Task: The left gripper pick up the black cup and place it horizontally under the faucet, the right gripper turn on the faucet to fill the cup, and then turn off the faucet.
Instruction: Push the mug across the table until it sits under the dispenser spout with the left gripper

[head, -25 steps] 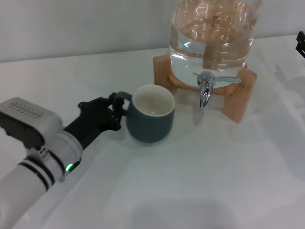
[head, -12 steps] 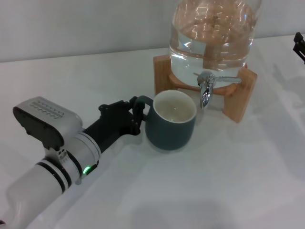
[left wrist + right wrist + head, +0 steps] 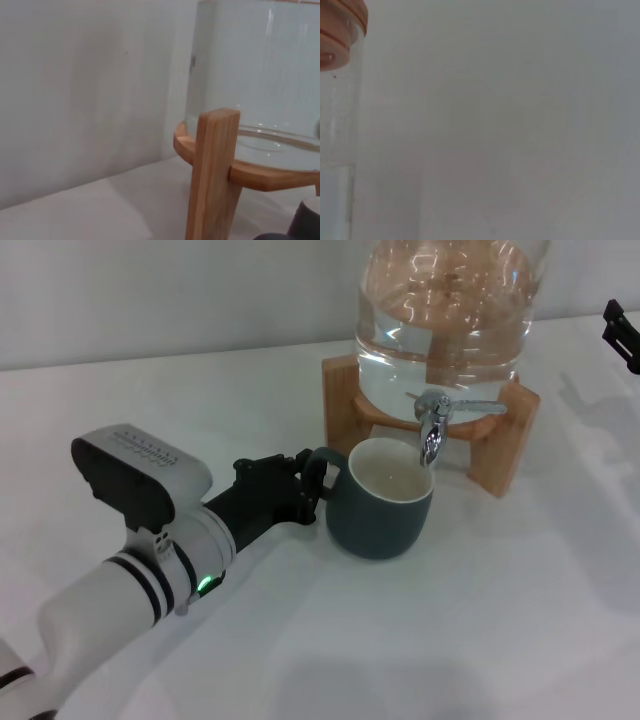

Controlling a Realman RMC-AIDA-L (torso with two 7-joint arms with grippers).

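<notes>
Two positions back the dark teal cup (image 3: 381,498) sat well to the left of the jar; in the head view it has now slid across the desk (image 3: 480,620) until its rim lies right under the faucet (image 3: 432,425) spout. The left end effector (image 3: 305,485) came with it, its fingers clamped on the cup's loop handle, arm stretched low over the desk. The cup stands upright, mouth up, at the foot of the wooden stand (image 3: 495,455) (a good sign for filling). The faucet's thin lever points sideways and no stream shows, so I judge the placing step nearly done and the tap not yet opened. The right end effector (image 3: 622,332) has edged in at the far right border, well apart from the lever; whether its fingers are apart or together I cannot tell.

Left wrist view: a leg of the wooden stand fills the middle, the glass jar (image 3: 260,75) above it, a dark sliver of cup at the corner.

Right wrist view: only the jar's edge against a plain wall.
</notes>
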